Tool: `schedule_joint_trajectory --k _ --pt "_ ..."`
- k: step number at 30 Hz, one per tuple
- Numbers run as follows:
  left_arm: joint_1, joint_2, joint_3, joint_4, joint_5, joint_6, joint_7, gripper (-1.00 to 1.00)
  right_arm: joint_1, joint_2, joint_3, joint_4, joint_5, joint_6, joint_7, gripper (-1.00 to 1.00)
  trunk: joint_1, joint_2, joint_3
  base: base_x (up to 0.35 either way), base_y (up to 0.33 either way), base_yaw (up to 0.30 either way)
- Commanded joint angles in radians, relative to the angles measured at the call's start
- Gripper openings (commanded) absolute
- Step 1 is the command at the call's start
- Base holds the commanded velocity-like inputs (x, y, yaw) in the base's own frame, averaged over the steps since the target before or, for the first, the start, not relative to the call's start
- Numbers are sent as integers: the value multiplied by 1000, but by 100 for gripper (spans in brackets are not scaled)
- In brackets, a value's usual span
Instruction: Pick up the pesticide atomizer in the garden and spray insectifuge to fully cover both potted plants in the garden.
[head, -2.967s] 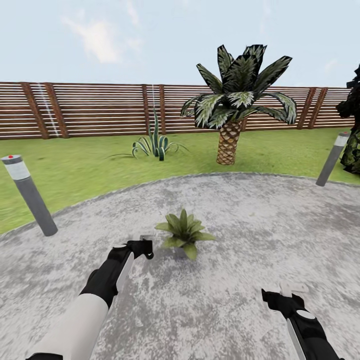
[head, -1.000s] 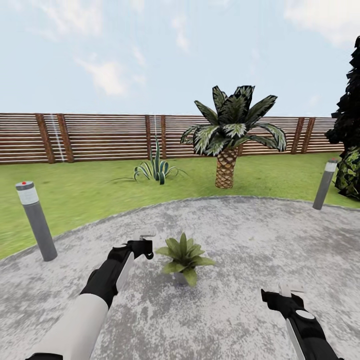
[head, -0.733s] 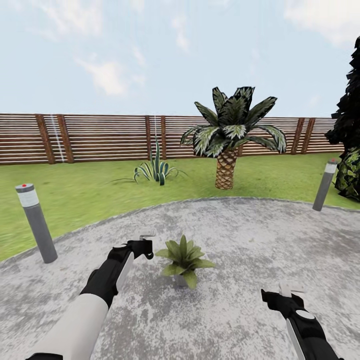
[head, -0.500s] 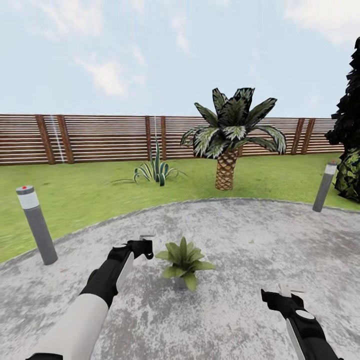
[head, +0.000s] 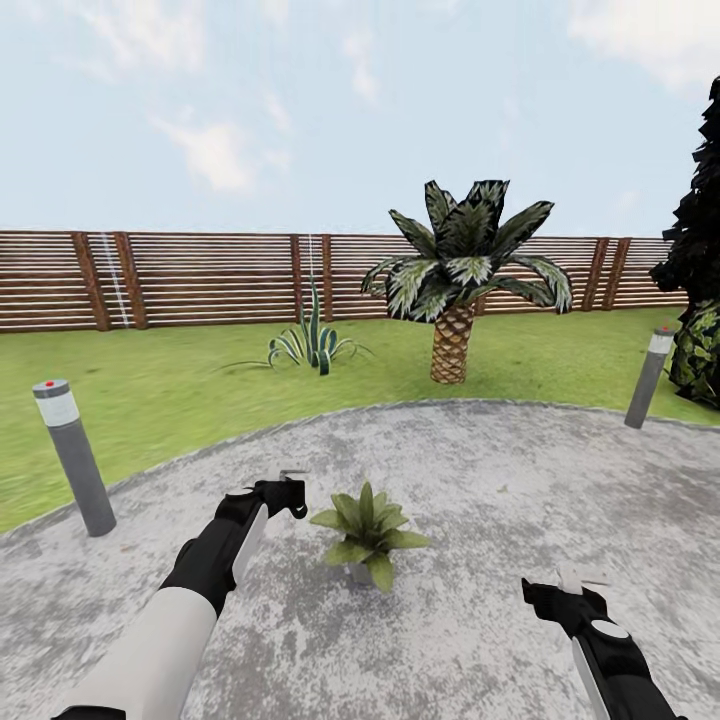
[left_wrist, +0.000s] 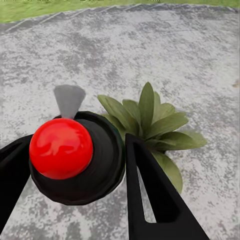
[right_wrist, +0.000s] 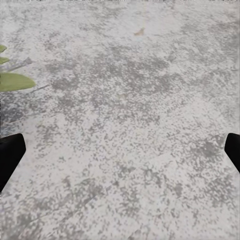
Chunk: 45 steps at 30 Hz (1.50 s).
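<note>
light-green potted plant (head: 367, 519), red-dotted black atomizer head (left_wrist: 75, 157), mottled grey patio (head: 480, 480), brown slatted fence (head: 200, 275)

Round grey paved patio (head: 520, 470) with one potted plant (head: 367, 520) on it.

A small spray bottle with a dark round nozzle head and a glossy red dot (left_wrist: 67, 155) sits clamped between two black fingers (left_wrist: 150, 200) at the lower left of the left wrist frame. Just beyond it, a low rosette of broad pointed light-green leaves in a small grey pot (head: 367, 530) stands upright on the mottled grey paved patio (head: 520, 470), lower centre of the head frame.
</note>
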Motion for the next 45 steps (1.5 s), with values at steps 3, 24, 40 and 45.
schedule_joint_trajectory --k 3,24,40,45 --pt "0 0 0 -1 1 5 -1 -100 0 0 1 -1 9 6 0 100 -12 21 8 0 0 0" --pt "0 0 1 -1 1 5 -1 -100 0 0 2 -1 10 6 0 100 -92 168 74 0 0 0" --pt "0 0 1 -1 1 5 -1 -100 0 0 0 -1 10 6 0 100 -154 280 124 0 0 0" --pt "0 0 1 -1 1 5 -1 -100 0 -1 -1 -1 10 6 0 100 -173 315 140 0 0 0"
